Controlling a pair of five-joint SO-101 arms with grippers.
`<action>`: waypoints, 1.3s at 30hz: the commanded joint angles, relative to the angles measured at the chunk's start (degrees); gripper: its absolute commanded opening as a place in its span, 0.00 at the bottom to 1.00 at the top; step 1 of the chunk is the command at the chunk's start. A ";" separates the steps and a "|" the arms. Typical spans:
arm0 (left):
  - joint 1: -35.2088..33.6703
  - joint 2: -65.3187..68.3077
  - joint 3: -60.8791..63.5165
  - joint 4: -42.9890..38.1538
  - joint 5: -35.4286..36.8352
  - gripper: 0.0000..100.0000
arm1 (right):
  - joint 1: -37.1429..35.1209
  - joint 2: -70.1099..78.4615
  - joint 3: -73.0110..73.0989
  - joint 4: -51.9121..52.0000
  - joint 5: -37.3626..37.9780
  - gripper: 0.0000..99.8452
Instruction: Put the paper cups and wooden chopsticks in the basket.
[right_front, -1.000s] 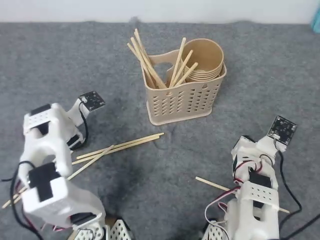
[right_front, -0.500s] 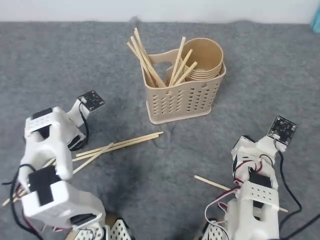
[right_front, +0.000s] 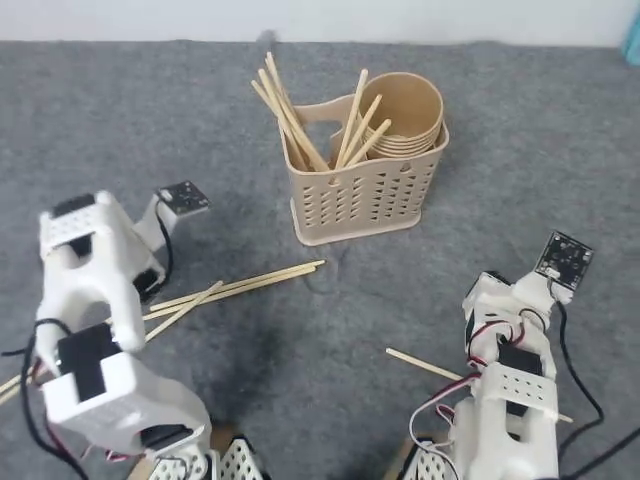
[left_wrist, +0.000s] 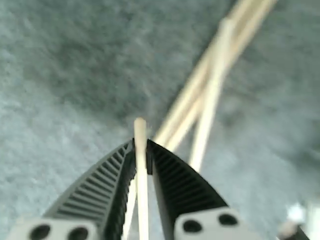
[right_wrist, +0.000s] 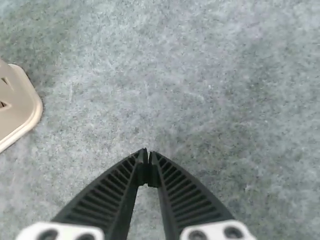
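Seemingly a robotics lab bench: grey felt mat (right_front: 560, 150), bare white wall (right_front: 400, 20), left arm (right_front: 95, 300) and right arm (right_front: 510, 390).

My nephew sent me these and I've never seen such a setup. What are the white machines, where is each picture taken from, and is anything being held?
The white machines are two small robot arms, each ending in a gripper. One picture looks down from a fixed camera over the grey mat; the other two come from cameras on the arms' wrists. On the mat stands a basket holding stacked paper cups and several chopsticks. More loose chopsticks lie near the left arm, a single chopstick beside the right arm. The left gripper is shut on a held chopstick; the right gripper is shut on nothing, above bare mat.
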 joint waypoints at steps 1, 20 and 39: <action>0.44 -0.88 -8.57 14.42 0.53 0.01 | -0.04 -1.54 -0.26 -1.19 0.97 0.01; 3.96 -0.97 -16.31 -5.01 29.63 0.01 | -0.04 -1.54 -0.26 -1.19 1.05 0.01; 9.85 -26.29 -4.44 -16.88 57.49 0.01 | -1.63 -1.54 -0.44 -1.27 1.14 0.01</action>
